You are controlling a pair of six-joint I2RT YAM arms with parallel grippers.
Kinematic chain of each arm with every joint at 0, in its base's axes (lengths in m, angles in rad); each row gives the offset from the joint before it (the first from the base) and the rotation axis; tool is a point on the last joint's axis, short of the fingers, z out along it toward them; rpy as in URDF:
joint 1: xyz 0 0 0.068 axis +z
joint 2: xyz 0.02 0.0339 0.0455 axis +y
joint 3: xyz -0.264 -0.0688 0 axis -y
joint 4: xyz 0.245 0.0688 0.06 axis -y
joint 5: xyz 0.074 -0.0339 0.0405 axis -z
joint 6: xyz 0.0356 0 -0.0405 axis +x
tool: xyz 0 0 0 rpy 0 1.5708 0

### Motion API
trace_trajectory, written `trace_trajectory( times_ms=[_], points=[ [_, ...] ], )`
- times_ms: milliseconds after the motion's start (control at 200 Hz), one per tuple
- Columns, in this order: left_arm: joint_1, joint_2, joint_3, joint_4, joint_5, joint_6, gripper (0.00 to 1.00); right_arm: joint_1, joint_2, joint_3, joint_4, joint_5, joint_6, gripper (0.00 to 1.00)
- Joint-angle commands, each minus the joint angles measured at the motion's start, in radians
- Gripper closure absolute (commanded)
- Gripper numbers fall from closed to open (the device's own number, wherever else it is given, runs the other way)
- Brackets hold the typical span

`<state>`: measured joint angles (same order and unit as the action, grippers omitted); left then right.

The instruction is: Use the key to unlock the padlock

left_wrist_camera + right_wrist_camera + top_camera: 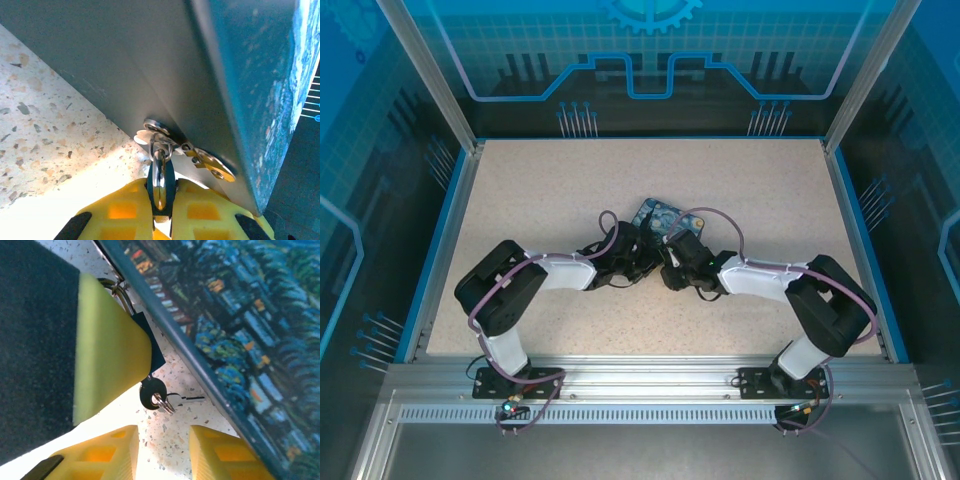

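A pale speckled counter (550,190) with a thin blue rim (438,255) stands inside see-through blue panels (740,50) marked with circuit lines and a gear emblem (650,12). Near its middle lies a box (655,213) printed with a swirly blue-and-yellow night sky. An aluminium rail (650,385) runs along the near edge.

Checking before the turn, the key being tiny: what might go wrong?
The open right fingers sit short of the key; closing may catch the loose spare key on its ring instead. The left fingers pinch the padlock close against the box, so a twist may slip it or drag the box.
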<state>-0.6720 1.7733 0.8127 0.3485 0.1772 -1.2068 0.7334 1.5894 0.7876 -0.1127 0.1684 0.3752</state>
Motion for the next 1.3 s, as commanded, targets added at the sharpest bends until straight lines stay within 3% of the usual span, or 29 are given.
trace_trajectory(
  times_ms=[0,390,625,976,1296],
  points=[
    [-0.011,0.004,0.015,0.015,0.072,-0.012,1.0,0.008,-0.003,0.014,0.094,-0.002,0.047,0.71],
    [-0.012,0.017,-0.01,0.056,0.071,-0.028,1.0,-0.065,-0.066,-0.053,0.175,-0.188,0.15,0.95],
    [-0.007,0.018,-0.016,0.066,0.071,-0.032,1.0,-0.153,-0.073,-0.119,0.268,-0.365,0.231,1.0],
    [-0.003,0.012,-0.017,0.064,0.069,-0.033,1.0,-0.163,-0.164,-0.152,0.211,-0.315,0.198,0.65],
    [-0.001,0.006,-0.013,0.06,0.076,-0.031,1.0,-0.105,-0.168,-0.108,0.116,-0.176,0.074,0.64]
  ],
)
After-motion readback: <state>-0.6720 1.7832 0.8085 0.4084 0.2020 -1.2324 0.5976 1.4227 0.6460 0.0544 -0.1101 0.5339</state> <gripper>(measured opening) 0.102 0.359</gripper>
